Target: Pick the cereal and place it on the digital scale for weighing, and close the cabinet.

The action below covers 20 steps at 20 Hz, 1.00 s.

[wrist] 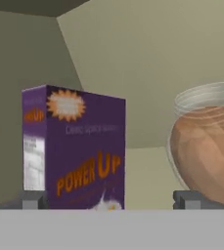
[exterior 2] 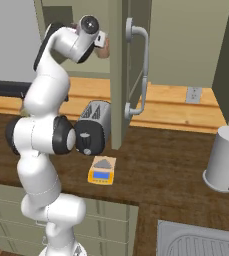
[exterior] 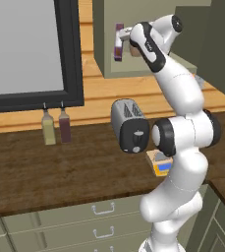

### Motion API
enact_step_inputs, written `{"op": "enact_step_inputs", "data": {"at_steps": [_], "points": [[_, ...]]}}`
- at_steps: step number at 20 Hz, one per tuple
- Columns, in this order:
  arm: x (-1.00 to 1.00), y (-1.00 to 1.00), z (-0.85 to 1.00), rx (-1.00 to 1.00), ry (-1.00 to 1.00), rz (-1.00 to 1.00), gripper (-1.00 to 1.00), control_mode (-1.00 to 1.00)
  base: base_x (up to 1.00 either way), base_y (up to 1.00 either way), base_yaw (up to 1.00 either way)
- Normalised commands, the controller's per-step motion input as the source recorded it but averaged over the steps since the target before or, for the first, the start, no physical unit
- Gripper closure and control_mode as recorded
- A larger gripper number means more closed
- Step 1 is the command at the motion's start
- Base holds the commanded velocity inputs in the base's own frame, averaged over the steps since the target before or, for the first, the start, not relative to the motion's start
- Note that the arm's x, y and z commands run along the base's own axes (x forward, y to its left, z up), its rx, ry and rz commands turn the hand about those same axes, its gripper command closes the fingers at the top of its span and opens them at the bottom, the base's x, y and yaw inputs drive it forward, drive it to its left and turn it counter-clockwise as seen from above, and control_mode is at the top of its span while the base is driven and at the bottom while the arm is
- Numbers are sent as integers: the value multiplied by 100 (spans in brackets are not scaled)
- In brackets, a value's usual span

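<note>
The cereal, a purple box with orange lettering, stands upright on the shelf of the open cabinet. My gripper is open right in front of it, one fingertip at the box's left edge and the other to its right, neither touching it. From the left base view the gripper reaches into the cabinet beside the cereal. The cabinet door stands swung open with its silver bar handle. The digital scale lies on the counter, nothing on its plate.
A brown jar stands close to the right of the cereal on the shelf. The toaster sits on the counter behind the scale. Two bottles stand by the wall at left. A white paper towel roll and a sink are at right.
</note>
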Motion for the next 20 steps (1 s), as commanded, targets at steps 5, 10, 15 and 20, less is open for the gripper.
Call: {"op": "enact_step_inputs", "data": {"at_steps": [5,10,15,20], "points": [[-5,-2,-37,0,-7,9,-100,-100,0,0,0],[-55,-6,0,0,-14,3,-100,-100,0,0,0],[-88,5,19,-5,-18,0,-100,-100,0,0,0],[-72,22,50,-6,-13,0,-100,-100,0,0,0]]}}
